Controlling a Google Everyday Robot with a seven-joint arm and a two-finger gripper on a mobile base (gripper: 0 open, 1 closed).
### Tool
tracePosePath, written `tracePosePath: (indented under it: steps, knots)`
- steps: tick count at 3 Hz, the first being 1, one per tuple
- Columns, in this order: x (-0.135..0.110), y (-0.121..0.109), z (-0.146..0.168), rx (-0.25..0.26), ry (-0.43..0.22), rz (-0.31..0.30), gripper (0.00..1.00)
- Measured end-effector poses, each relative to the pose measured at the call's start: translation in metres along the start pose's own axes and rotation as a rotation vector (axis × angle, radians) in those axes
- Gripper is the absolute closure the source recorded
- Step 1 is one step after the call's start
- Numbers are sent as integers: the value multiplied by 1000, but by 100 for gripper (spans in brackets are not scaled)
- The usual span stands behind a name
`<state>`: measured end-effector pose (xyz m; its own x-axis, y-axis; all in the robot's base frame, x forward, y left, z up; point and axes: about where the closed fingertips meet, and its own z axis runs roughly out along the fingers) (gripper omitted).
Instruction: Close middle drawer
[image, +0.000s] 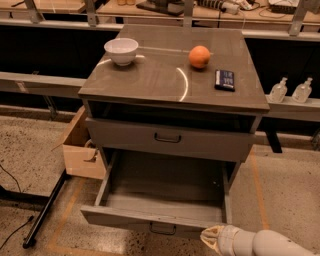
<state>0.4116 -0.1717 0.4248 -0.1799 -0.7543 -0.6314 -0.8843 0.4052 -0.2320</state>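
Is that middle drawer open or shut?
Open: the middle drawer is pulled far out, its bare inside showing. The tool sits by its front right corner.

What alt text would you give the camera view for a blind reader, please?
The middle drawer of a grey-brown cabinet stands pulled out and empty, with the robot's gripper low near its front right corner. On top sit a white bowl, an orange and a small dark object.
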Motion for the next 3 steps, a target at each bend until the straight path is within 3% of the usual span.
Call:
tracePosePath:
  steps: [3]
  knots:
    - [-32,-39,35,131,-85,-107,100]
